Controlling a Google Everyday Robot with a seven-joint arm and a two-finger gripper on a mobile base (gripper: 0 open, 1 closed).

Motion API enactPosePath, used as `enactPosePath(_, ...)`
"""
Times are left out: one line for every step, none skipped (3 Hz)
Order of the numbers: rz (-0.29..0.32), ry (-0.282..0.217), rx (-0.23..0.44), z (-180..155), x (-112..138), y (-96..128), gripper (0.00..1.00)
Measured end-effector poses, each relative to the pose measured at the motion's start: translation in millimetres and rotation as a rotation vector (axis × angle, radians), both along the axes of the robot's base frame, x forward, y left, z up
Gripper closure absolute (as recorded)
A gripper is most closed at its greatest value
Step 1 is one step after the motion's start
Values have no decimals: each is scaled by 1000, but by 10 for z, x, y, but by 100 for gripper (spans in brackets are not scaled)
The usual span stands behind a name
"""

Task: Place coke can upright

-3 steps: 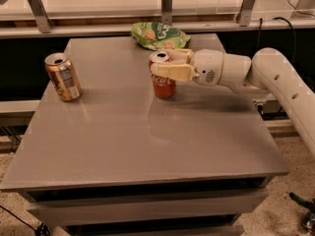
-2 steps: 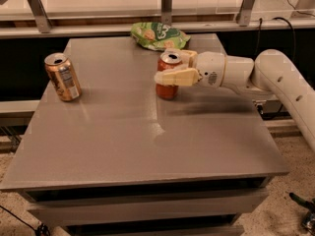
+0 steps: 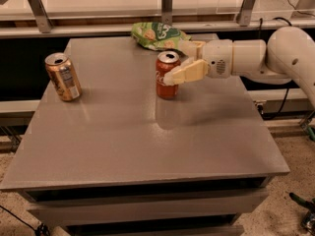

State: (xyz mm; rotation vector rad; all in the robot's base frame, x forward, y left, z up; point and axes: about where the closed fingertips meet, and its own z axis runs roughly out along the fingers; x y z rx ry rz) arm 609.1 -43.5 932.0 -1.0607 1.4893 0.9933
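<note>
The arm (image 3: 275, 58) runs off the right edge, and the gripper's (image 3: 174, 61) near finger (image 3: 186, 73) covers part of the coke can's (image 3: 166, 88) lettering. The far finger is clear of the can's rim, behind and to the right of it. A crinkled green bag (image 3: 158, 35) lies at the back edge of the smooth grey table (image 3: 147, 146). A gold can (image 3: 63, 76) with a white label stands well to the left. The coke can, a red-orange cylinder with a silver top, stands upright on the table right of centre, towards the back. The cream fingers are spread wide on either side of it, the near one lying against its front.
</note>
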Motion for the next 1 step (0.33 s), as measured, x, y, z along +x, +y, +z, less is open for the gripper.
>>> enactPosePath(0, 12, -21, 27, -25, -13, 0)
